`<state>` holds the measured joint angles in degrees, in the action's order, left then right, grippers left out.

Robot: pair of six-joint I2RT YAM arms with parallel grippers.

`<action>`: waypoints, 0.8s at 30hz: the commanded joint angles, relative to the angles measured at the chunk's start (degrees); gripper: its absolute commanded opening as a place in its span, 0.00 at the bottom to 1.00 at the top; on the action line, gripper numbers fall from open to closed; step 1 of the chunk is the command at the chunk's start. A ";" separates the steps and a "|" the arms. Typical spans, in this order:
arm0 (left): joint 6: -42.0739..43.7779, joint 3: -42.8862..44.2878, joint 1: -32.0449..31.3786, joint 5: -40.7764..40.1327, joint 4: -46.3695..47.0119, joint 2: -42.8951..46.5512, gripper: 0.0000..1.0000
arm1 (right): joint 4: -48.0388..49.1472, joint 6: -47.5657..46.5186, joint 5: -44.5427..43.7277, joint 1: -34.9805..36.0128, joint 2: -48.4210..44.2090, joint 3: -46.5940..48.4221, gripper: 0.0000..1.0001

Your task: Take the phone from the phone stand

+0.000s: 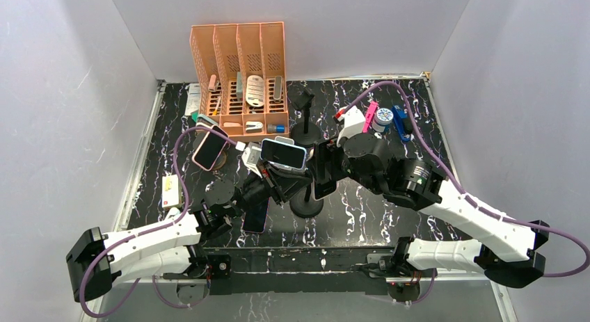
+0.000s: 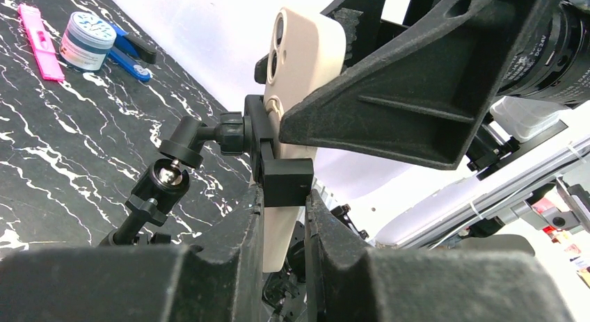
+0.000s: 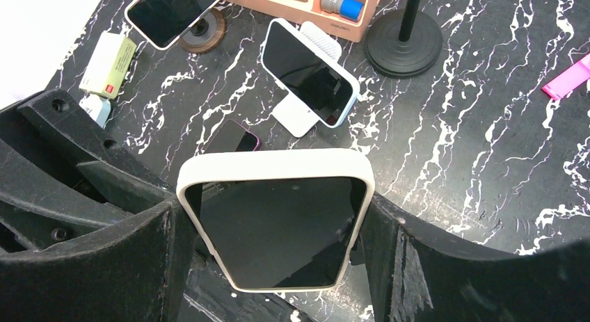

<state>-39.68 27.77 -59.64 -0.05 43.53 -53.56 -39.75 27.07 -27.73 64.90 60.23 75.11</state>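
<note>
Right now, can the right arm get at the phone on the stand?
Likely yes: the right tool has the phone between its fingers, one against each side edge, with nothing between.

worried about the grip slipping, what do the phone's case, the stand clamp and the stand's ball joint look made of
Phone: its cream case is matte, with no glare and a rounded rim; likely silicone or soft plastic.
Stand clamp: black, matte, with moulded blocky edges; probably hard plastic.
Ball joint: a shiny silver ball with bright highlights; looks like metal.
</note>
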 commanded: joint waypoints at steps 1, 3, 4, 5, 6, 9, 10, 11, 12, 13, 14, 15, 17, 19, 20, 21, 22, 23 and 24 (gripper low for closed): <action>0.94 -0.79 1.95 -8.01 -0.64 0.49 0.00 | 1.25 1.78 7.78 0.49 -2.85 1.31 0.01; 0.88 -0.80 2.06 -7.94 -0.59 0.40 0.00 | 1.96 1.78 9.30 0.46 -2.83 1.73 0.01; 0.88 -0.79 2.13 -7.90 -0.63 0.27 0.00 | 2.22 1.84 10.09 0.47 -2.85 1.89 0.01; 0.84 -0.83 2.15 -7.86 -0.64 0.17 0.00 | 2.56 1.85 10.92 0.48 -2.84 1.94 0.01; 0.83 -0.87 2.22 -7.86 -0.64 0.11 0.00 | 2.91 1.91 11.53 0.49 -2.94 1.97 0.01; 0.83 -0.79 2.33 -7.50 -0.55 -0.17 0.00 | 3.46 2.02 13.09 0.46 -2.89 2.14 0.01; 0.77 -0.73 2.40 -7.36 -0.54 -0.35 0.00 | 3.64 2.02 13.59 0.48 -2.92 2.10 0.01; 0.75 -0.63 2.42 -7.21 -0.55 -0.52 0.00 | 3.85 2.02 14.08 0.49 -2.92 2.09 0.01; 0.84 -0.49 2.42 -7.09 -0.54 -0.69 0.00 | 4.00 2.02 14.57 0.46 -2.90 2.25 0.01; 0.91 -0.38 2.50 -7.01 -0.55 -0.86 0.00 | 4.18 1.90 15.16 0.46 -2.80 2.43 0.01; 0.92 -0.35 2.51 -6.98 -0.55 -0.99 0.00 | 4.34 1.85 15.71 0.48 -2.83 2.67 0.01; 0.94 -0.27 2.57 -7.03 -0.55 -1.08 0.00 | 4.47 1.85 16.31 0.49 -2.76 2.86 0.01; 0.90 -0.18 2.68 -6.85 -0.51 -1.36 0.00 | 4.70 1.60 17.40 0.44 -2.60 3.50 0.01; 0.78 -0.25 2.79 -6.74 -0.39 -1.52 0.00 | 4.77 1.45 18.31 0.47 -2.49 3.98 0.01; 0.69 -0.35 2.85 -6.67 -0.30 -1.54 0.00 | 4.84 1.42 18.72 0.48 -2.48 4.19 0.01; 0.67 -0.35 2.81 -6.66 -0.29 -1.55 0.00 | 4.85 1.33 19.13 0.49 -2.45 4.32 0.01; 0.66 -0.41 2.89 -6.75 -0.29 -1.58 0.00 | 4.92 1.32 19.53 0.45 -2.45 4.42 0.01; 0.73 -0.50 2.98 -6.70 -0.29 -1.55 0.00 | 5.01 1.25 19.97 0.48 -2.43 4.43 0.01; 0.65 -0.56 3.01 -6.67 -0.21 -1.55 0.00 | 5.17 1.23 20.45 0.49 -2.45 4.39 0.01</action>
<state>-40.32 27.62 -59.31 0.99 44.10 -53.91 -40.21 24.91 -22.09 63.18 59.44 75.42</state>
